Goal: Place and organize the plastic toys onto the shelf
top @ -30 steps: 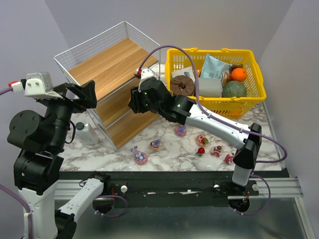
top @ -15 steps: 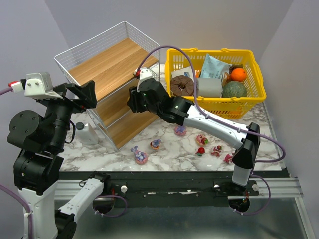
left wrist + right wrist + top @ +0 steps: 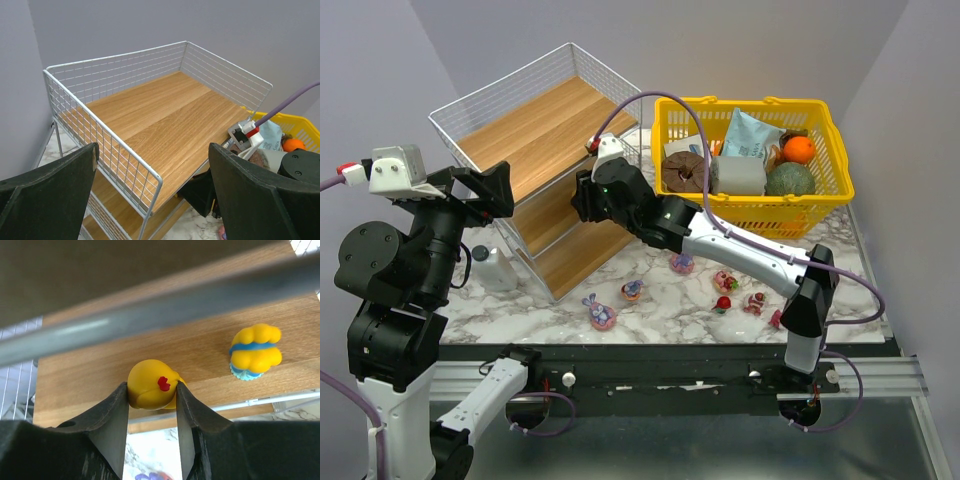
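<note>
Shelf (image 3: 500, 85), access:
- Top board (image 3: 165, 115): bare wood. Wire walls fence three sides, so you enter from above.
- Middle board (image 3: 200, 355): low headroom. A wire bar (image 3: 150, 305) crosses just over the right gripper (image 3: 151, 388) clamping a yellow duck toy (image 3: 147, 387). A banded yellow toy (image 3: 255, 352) stands to its right, with bare wood between.
- Gap between shelf and yellow basket (image 3: 820, 200): filled by the right arm (image 3: 740, 245).
- Surface (image 3: 660, 300): loose toys (image 3: 602, 318) scattered in front.

No words, numbers or brand names can be read in any of the views. The pale blue packet (image 3: 750, 135) in the yellow basket (image 3: 790, 212) is too small and blurry to tell if anything is written on it.
</note>
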You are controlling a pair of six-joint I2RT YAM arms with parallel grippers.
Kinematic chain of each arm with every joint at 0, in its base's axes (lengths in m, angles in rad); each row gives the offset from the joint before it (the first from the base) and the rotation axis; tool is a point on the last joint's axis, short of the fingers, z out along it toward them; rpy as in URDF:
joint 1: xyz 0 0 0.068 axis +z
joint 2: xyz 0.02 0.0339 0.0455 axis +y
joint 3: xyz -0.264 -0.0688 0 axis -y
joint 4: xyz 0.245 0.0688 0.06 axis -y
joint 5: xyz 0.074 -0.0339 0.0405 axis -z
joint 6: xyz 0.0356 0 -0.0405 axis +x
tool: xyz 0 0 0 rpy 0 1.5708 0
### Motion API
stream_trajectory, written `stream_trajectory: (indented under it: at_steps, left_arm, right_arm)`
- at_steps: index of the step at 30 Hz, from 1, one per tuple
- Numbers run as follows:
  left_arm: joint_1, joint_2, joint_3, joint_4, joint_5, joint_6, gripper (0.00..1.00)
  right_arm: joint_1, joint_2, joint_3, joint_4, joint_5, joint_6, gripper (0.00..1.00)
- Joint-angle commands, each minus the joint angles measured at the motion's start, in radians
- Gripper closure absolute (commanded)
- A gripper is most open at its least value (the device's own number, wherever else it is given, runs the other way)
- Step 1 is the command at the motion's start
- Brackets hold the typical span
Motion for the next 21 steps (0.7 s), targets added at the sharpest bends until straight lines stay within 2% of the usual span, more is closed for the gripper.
stream_trajectory:
  at_steps: [1, 13, 21]
  left_arm:
    - [-0.005, -0.009, -0.005, -0.023, -0.021, 0.013, 0.01]
    - [-0.005, -0.006, -0.006, -0.021, -0.025, 0.016, 0.01]
    - [-0.005, -0.006, -0.005, -0.021, -0.027, 0.020, 0.01]
  right_arm:
    - [0.005, 0.053, -0.001, -0.027, 0.067, 0.040, 0.68]
    - [0.019, 0.071, 0.011, -0.028, 0.044, 0.054, 0.59]
    - [0.020, 0.075, 0.026, -0.048, 0.073, 0.062, 0.50]
